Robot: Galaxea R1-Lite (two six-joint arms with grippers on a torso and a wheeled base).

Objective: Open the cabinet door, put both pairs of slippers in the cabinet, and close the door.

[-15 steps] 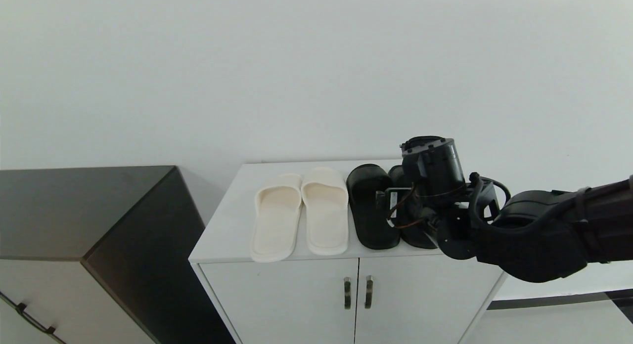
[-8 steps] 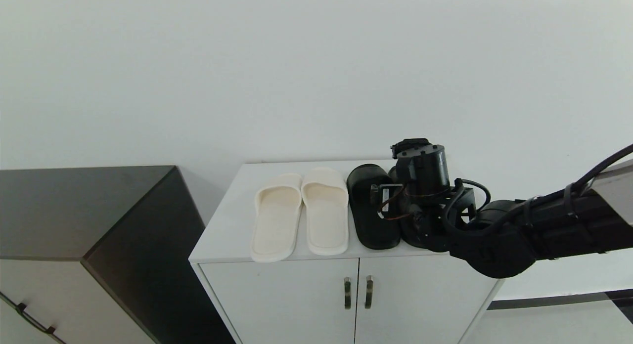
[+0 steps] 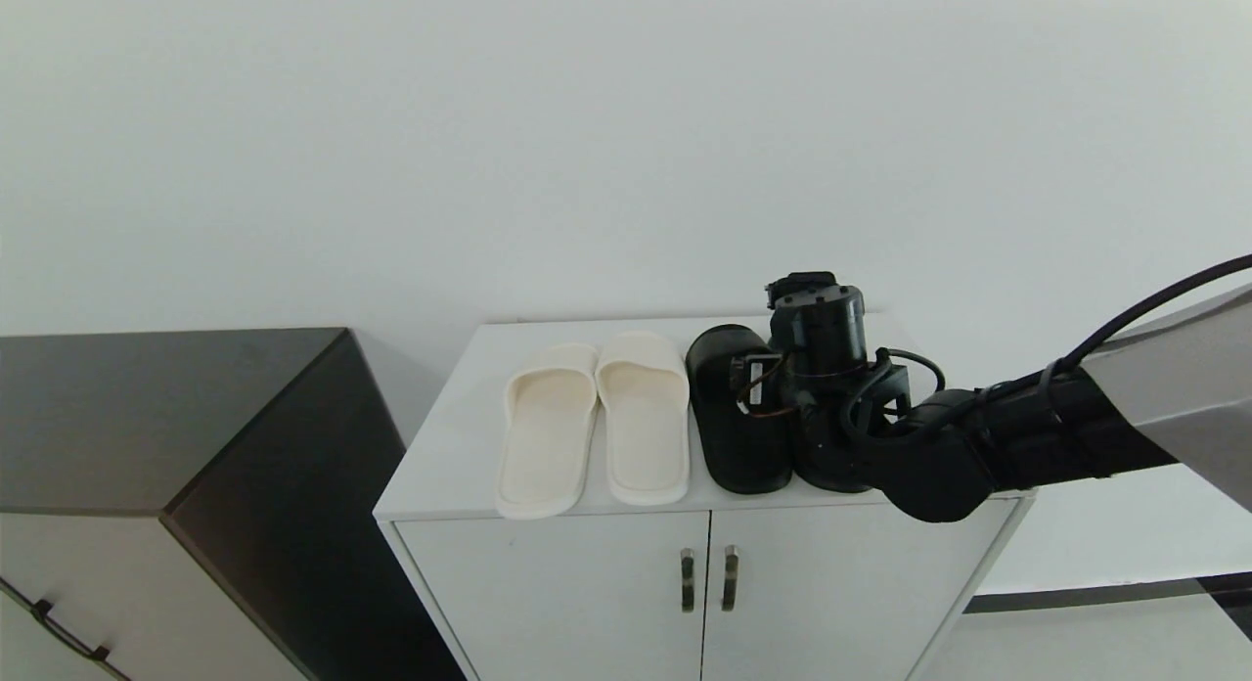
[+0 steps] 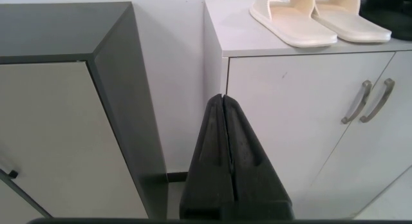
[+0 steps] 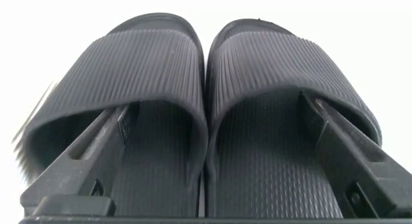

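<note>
Nothing is yet done: the cabinet [image 3: 440,466] doors [image 3: 577,603] are shut, white slippers [image 3: 592,427] and black slippers [image 3: 736,422] are seen atop it, right gripper [image 5: 211,130] jaws spread inside the black pair, left gripper [image 4: 225,121] jaws clenched empty.

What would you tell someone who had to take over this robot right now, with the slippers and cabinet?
Left gripper: shut, empty, hanging low near the white cabinet.
Right gripper: open, one finger under the strap of each of the black slippers, not closed on them.
The black slippers and cream slippers sit side by side on the cabinet top.
Done: nothing; both doors are shut.
Left: open a door, put both pairs inside, close it.
</note>
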